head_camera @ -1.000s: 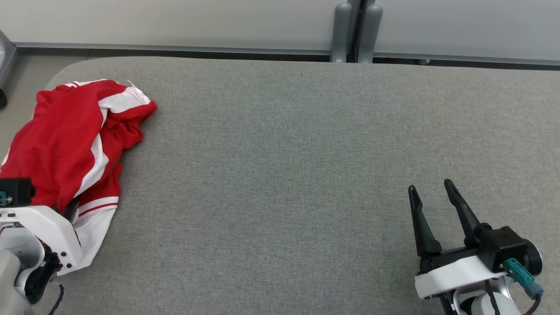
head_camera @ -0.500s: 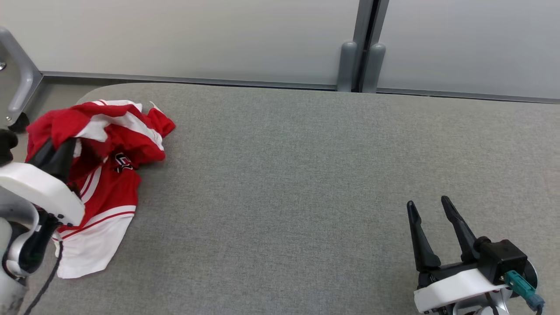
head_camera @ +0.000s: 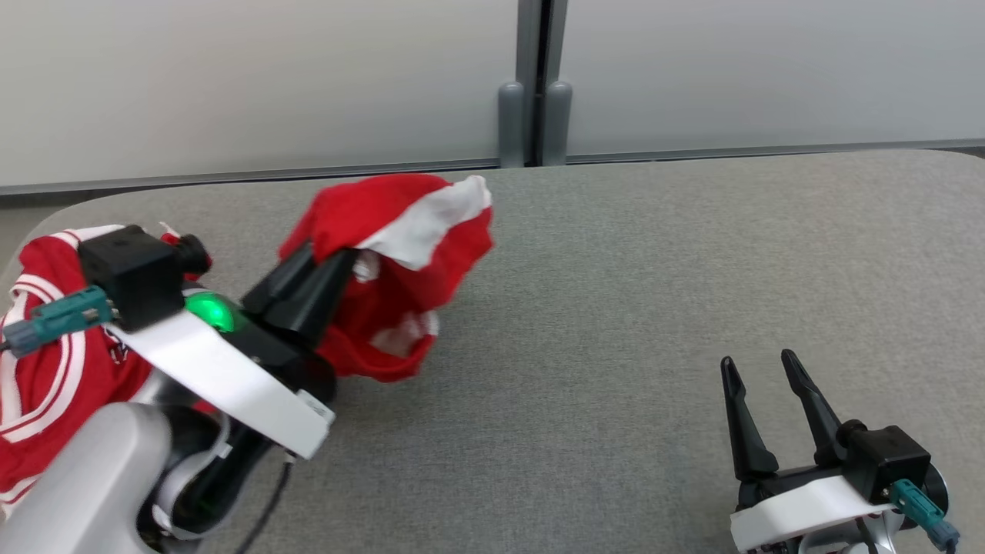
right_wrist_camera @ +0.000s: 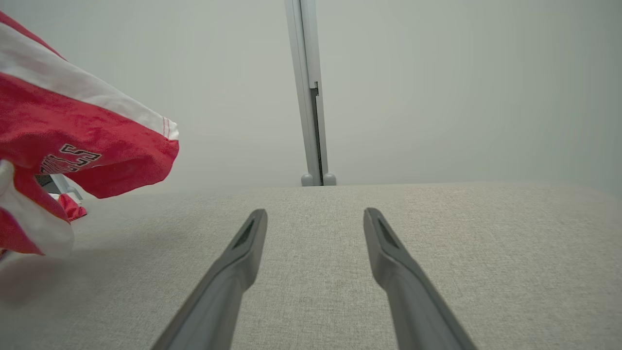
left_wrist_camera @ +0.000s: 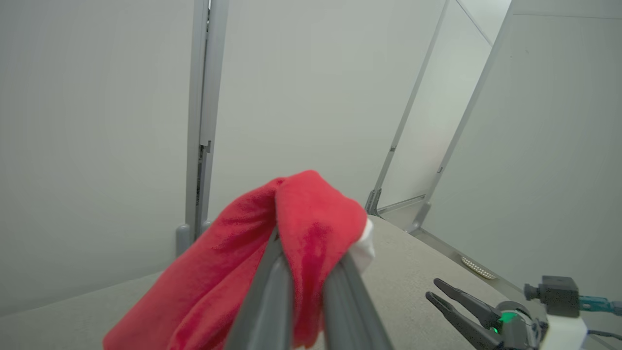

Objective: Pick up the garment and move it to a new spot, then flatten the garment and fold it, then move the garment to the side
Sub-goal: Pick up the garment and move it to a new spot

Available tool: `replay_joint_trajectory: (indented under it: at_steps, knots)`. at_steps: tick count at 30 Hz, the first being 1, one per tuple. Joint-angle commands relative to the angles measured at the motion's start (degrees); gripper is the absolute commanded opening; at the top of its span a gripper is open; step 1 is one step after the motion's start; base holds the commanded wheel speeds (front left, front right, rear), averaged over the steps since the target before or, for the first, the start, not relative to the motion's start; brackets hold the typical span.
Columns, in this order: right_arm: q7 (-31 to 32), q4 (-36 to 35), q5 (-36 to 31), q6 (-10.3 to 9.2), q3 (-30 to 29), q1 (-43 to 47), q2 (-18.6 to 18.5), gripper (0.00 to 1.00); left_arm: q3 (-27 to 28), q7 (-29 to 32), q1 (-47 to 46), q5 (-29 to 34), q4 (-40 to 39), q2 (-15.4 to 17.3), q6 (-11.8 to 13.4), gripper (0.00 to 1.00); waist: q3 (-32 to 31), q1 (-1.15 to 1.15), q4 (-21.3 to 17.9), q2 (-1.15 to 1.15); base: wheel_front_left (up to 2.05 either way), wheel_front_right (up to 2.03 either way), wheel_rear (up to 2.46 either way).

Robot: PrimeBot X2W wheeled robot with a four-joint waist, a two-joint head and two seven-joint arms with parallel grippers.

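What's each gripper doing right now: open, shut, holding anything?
Left gripper: jaws shut on a bunched fold of the red and white garment.
Right gripper: jaws open, holding nothing.

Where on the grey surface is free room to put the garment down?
The grey fabric tabletop lies bare between the red-and-white garment in the left gripper and the open right gripper. The left end is crowded with its trailing cloth.

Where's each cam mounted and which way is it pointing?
Head view: on the head, looking down at table; left gripper shut on garment, right gripper open.
Left wrist view: along its fingers toward the wall; garment pinched, right gripper lower right.
Right wrist view: along its open fingers, across table to wall.
Shared: garment in all three.
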Motion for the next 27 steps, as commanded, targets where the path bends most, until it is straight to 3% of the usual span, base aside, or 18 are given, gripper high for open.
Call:
replay_joint_trajectory:
  at_steps: [1, 7, 13, 20, 27]
  knots:
    - [-0.30, -0.01, 0.08, 0.01, -0.06, 0.55, -0.27, 1.00, -1.10, 0.12, -0.22, -0.72, -1.33, -1.49, -0.32, 0.00, 0.01, 0.00, -2.38, 0.00, 0.00, 0.00, 0.00]
    - [-0.30, 0.19, 0.23, 0.01, 0.15, 1.40, -0.28, 1.00, -6.29, -0.25, -2.38, -2.43, -5.04, -9.31, -1.53, 0.00, -0.11, 0.00, -6.07, 0.00, 0.00, 0.00, 0.00]
    - [-0.30, 0.12, 0.04, 0.01, 0.62, 1.59, -0.27, 1.00, -9.50, -0.71, -2.16, -4.93, -1.21, -15.00, -2.08, 0.00, 0.32, 0.00, -8.23, 0.00, 0.00, 0.00, 0.00]
    - [-0.30, -0.02, -0.11, 0.01, 0.45, 1.60, -0.27, 1.00, -12.40, -0.15, -0.20, -7.73, 14.93, -18.83, -2.58, 0.00, 1.19, 0.00, -8.16, 0.00, 0.00, 0.00, 0.00]
    - [-0.30, 0.55, 0.60, 0.01, 2.74, 0.14, -0.27, 1.00, -16.27, -2.16, -2.67, -9.59, 38.28, -25.28, -6.00, 0.00, 2.26, 0.00, -8.21, 0.00, 0.00, 0.00, 0.00]
